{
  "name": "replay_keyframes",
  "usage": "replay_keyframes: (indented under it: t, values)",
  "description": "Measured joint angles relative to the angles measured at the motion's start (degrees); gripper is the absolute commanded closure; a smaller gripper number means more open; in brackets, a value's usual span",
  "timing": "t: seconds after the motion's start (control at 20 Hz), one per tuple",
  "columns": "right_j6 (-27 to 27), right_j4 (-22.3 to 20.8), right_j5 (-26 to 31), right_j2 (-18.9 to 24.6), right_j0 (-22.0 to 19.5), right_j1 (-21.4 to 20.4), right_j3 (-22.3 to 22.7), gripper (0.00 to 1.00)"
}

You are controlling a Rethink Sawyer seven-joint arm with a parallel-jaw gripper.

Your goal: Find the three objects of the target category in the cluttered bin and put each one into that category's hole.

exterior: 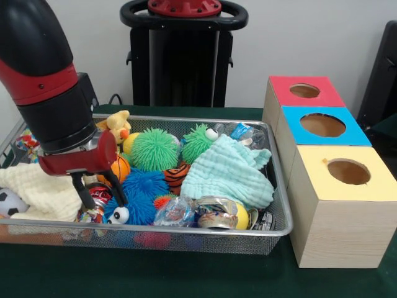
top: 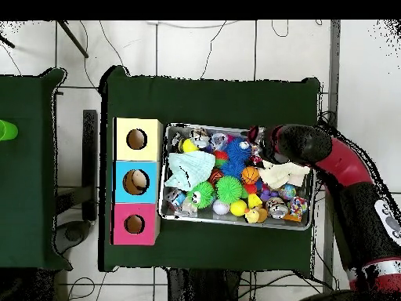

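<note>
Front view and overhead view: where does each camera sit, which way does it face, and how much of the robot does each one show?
Front view: sits across the table, faces the silver wire mesh bin and three coloured hole boxes; shows the red and black arm and its gripper reaching down into the toys.
Overhead view: sits above, looks straight down; shows the arm bending in from the right.
Shared: the bin, boxes and light green cloth.
</note>
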Motion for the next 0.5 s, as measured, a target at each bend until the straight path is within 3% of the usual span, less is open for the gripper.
replay_keyframes:
  t: [0.5]
  values:
    - [0.00,-2.48,-0.15,0.92,-1.81,-0.87,3.41,0.00]
